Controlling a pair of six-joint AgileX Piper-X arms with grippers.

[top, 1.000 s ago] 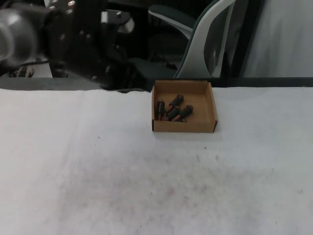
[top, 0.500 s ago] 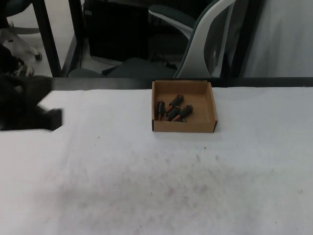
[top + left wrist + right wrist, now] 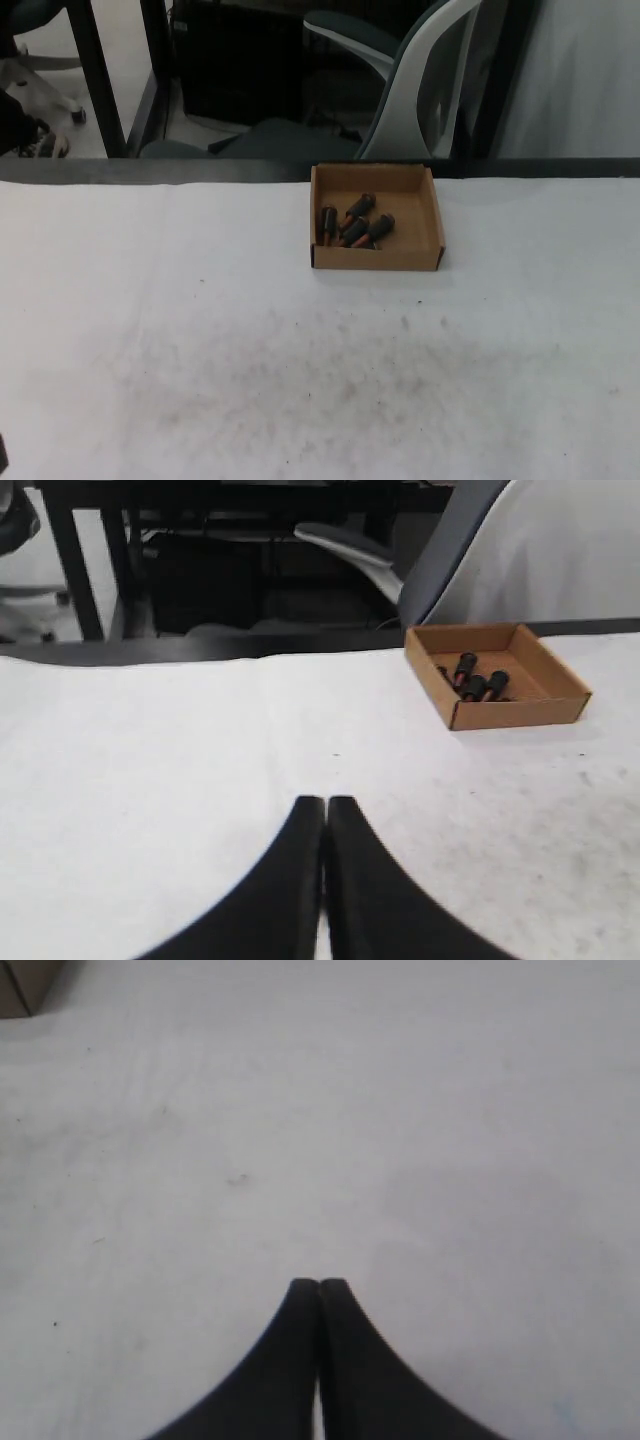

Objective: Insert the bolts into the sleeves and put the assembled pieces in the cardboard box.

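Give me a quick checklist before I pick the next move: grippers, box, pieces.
1. Left gripper free of load: ok, fingers shut together with nothing between them.
2. Right gripper free of load: ok, shut, above the white bench cover.
3. Cardboard box upright on the bench: ok.
4. Assembled pieces inside the box: ok, lying in its left half.
5. Each bolt fully seated in its sleeve: cannot tell.

My high camera looks forward and down over the table (image 3: 200,350). My low left wrist camera sees the same box (image 3: 376,258). The right one looks close at the table.
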